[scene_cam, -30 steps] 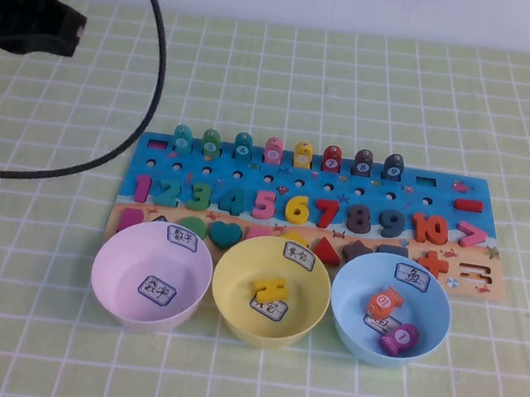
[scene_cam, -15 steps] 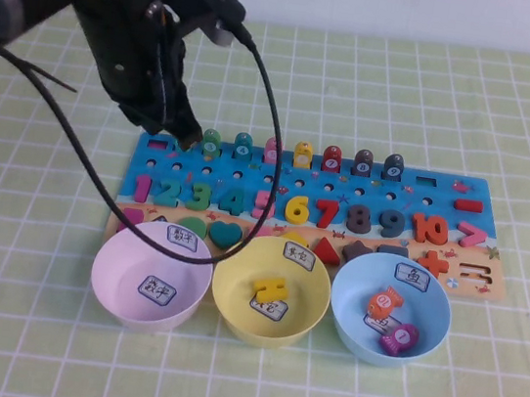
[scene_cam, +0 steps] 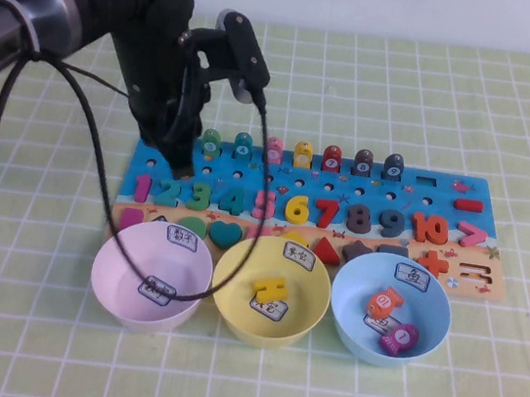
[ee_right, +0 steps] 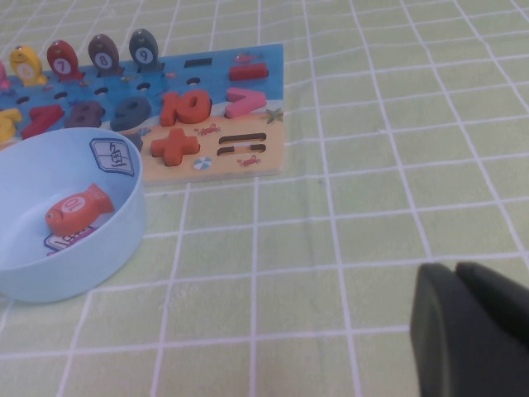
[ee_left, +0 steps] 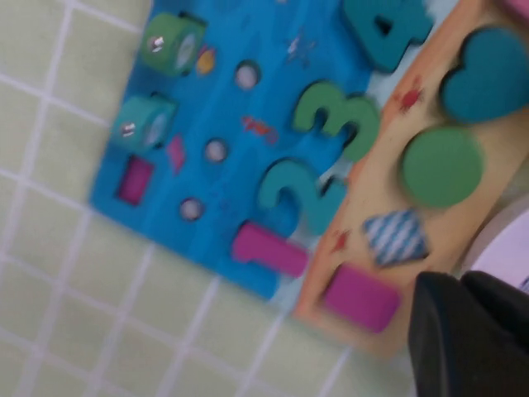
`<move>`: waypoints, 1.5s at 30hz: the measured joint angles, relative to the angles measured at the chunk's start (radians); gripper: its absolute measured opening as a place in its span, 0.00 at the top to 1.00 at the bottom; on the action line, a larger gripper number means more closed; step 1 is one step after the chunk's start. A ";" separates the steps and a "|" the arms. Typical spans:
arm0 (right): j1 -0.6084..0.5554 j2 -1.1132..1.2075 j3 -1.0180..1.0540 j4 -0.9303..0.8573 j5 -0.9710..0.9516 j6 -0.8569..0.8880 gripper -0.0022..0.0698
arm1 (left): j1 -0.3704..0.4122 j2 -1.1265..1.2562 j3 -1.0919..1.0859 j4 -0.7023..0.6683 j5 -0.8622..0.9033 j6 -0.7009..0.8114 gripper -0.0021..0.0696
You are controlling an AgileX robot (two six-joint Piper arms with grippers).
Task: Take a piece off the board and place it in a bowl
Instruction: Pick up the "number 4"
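The blue puzzle board (scene_cam: 423,196) lies just behind the pink-lilac bowl (scene_cam: 114,286). The left gripper (scene_cam: 180,159) hangs over the board's left end; it is closed. The right gripper (ee_right: 471,327) is off the board, likewise closed. The dark-teal "4" (scene_cam: 233,200) sits in the board's digit row

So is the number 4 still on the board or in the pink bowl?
On the board. The teal 4 sits in its row between 3 and 5. The pink bowl holds only labels. The left hand hovers near the 1; the right hand is parked.
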 joint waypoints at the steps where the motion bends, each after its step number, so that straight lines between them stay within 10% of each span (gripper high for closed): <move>1: 0.000 0.000 0.000 0.000 0.000 0.000 0.99 | 0.000 0.009 0.000 -0.029 -0.007 -0.047 0.98; 21: 0.000 0.000 0.000 0.000 0.000 0.000 0.99 | 0.004 0.294 -0.196 -0.183 -0.008 -0.473 0.97; 32: 0.000 0.000 0.000 0.000 0.000 0.000 0.99 | 0.004 0.304 -0.233 -0.187 -0.007 -0.574 0.54; 45: 0.000 0.000 0.000 0.000 0.000 0.000 0.99 | 0.004 0.340 -0.233 -0.189 -0.049 -0.619 0.50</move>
